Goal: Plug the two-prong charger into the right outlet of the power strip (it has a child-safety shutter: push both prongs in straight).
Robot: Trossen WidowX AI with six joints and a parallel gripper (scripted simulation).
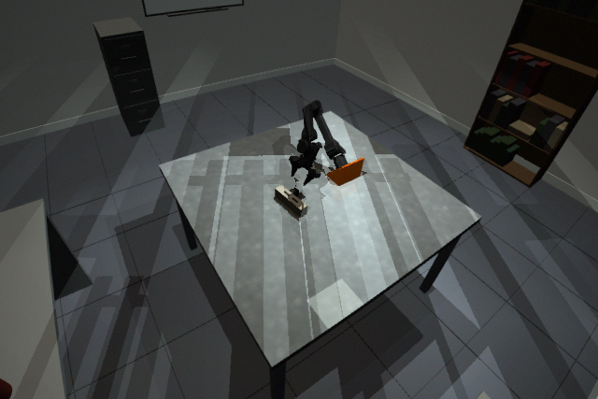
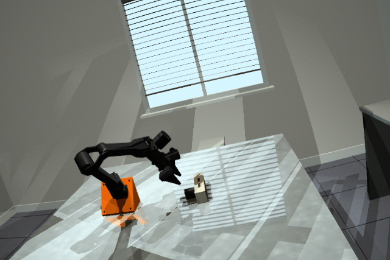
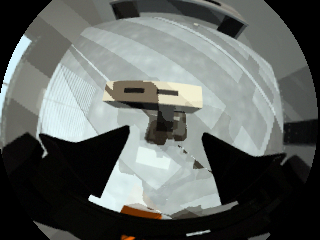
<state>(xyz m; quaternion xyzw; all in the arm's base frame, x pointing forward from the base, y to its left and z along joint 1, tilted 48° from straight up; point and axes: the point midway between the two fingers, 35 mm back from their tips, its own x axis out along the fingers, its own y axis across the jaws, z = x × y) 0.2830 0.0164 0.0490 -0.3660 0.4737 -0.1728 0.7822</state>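
My gripper (image 1: 305, 177) (image 2: 180, 179) (image 3: 167, 132) is spread, pinching nothing. The black charger (image 1: 295, 191) (image 2: 189, 193) (image 3: 165, 119) sits against the arm-facing side of the cream power strip (image 1: 290, 201) (image 2: 200, 190) (image 3: 180, 95). I judge it light, rigid, perhaps slick; I'd grasp its body's opposite sides squarely.

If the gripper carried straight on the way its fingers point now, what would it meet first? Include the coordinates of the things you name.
Probably the black charger (image 2: 189, 193) (image 3: 165, 120) beside the power strip (image 2: 200, 191) (image 3: 185, 95); the open gripper (image 2: 180, 179) (image 3: 167, 132) might instead reach the tabletop (image 2: 163, 235) (image 3: 200, 60), since depth is unclear.

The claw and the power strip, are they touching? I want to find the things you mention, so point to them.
Apart. The exterior view shows table between the claw (image 1: 303, 178) (image 2: 180, 179) (image 3: 166, 131) and the strip (image 1: 285, 194) (image 2: 201, 195) (image 3: 191, 95).
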